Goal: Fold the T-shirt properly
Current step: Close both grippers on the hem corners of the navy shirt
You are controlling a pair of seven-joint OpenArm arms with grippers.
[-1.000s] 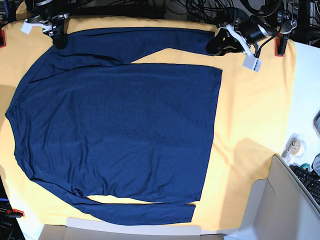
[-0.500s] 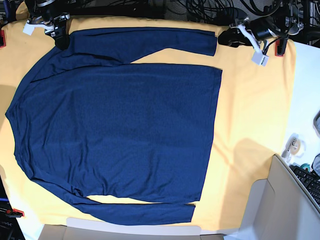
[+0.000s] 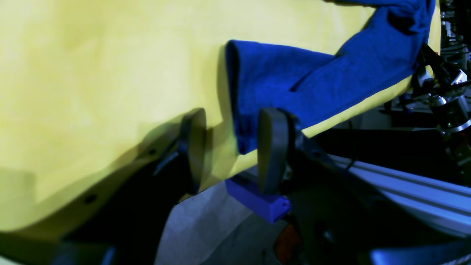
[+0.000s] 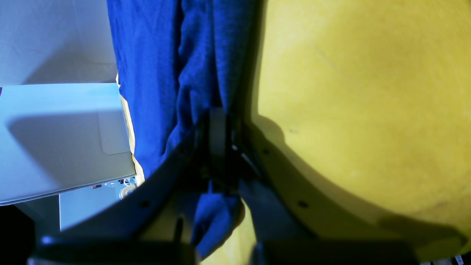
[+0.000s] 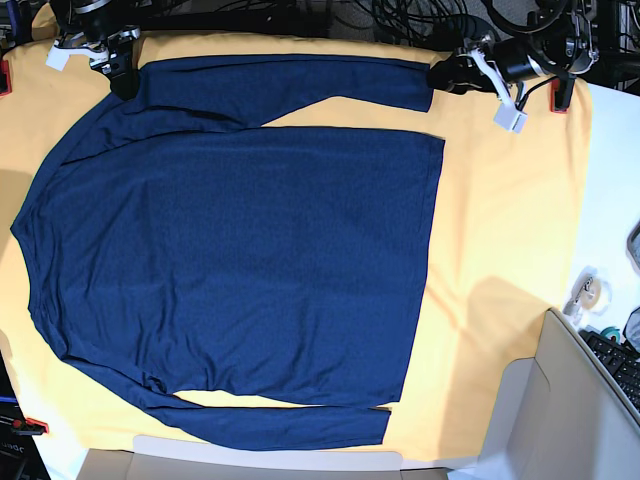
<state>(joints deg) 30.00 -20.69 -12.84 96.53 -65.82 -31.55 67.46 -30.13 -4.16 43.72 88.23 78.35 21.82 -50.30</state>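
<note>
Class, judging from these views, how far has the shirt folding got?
Done: the shirt lies spread flat on the yellow cloth, no fold made. In hand: the right gripper pinches fabric by the shoulder; the left gripper stands open around the cuff. Left: every fold.

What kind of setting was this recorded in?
Probably a robotics lab bench: a yellow-orange table cloth clamped over the table, tangled cables behind it, a keyboard at the edge.
</note>
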